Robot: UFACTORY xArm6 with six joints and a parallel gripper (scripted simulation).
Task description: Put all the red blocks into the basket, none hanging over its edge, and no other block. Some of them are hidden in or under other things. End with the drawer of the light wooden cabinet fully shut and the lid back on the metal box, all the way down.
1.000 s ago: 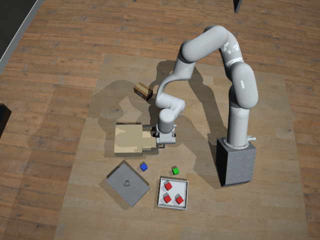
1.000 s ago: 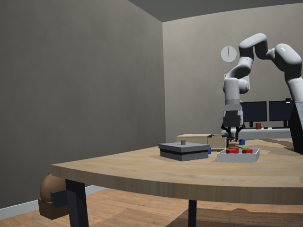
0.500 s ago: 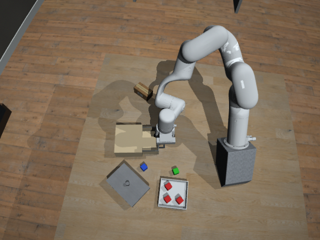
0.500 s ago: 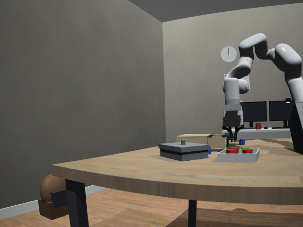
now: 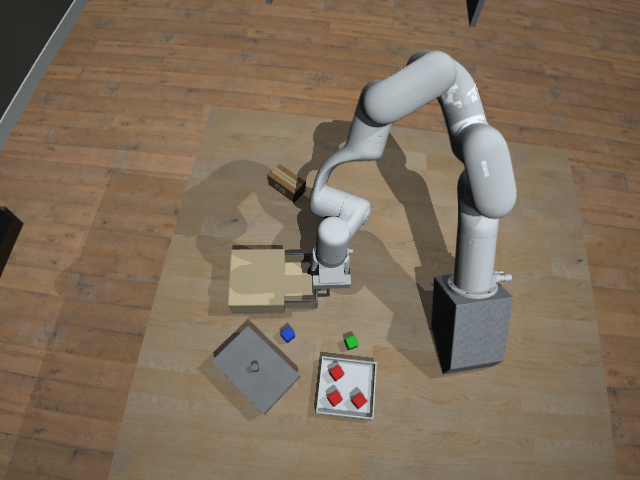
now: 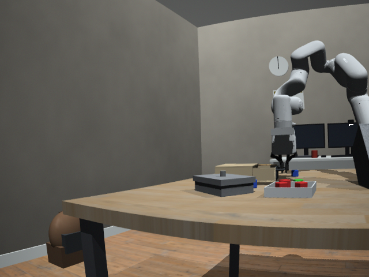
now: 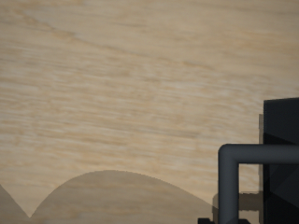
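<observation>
The light wooden cabinet (image 5: 256, 279) stands mid-table with its drawer (image 5: 299, 281) pulled partly out to the right. My gripper (image 5: 324, 290) points straight down at the drawer's front and is shut on the grey drawer handle (image 7: 230, 179). In the side view the fingers (image 6: 282, 169) sit at the drawer's front edge (image 6: 265, 172). The white basket (image 5: 345, 386) holds three red blocks (image 5: 336, 372), all inside its rim. The grey metal box (image 5: 255, 368) has its lid on, knob on top. The drawer's inside is mostly in view.
A blue block (image 5: 287, 334) lies between the metal box and the cabinet. A green block (image 5: 351, 341) lies just behind the basket. A small brown box (image 5: 285, 181) sits behind the cabinet. The arm's base (image 5: 471, 330) stands to the right.
</observation>
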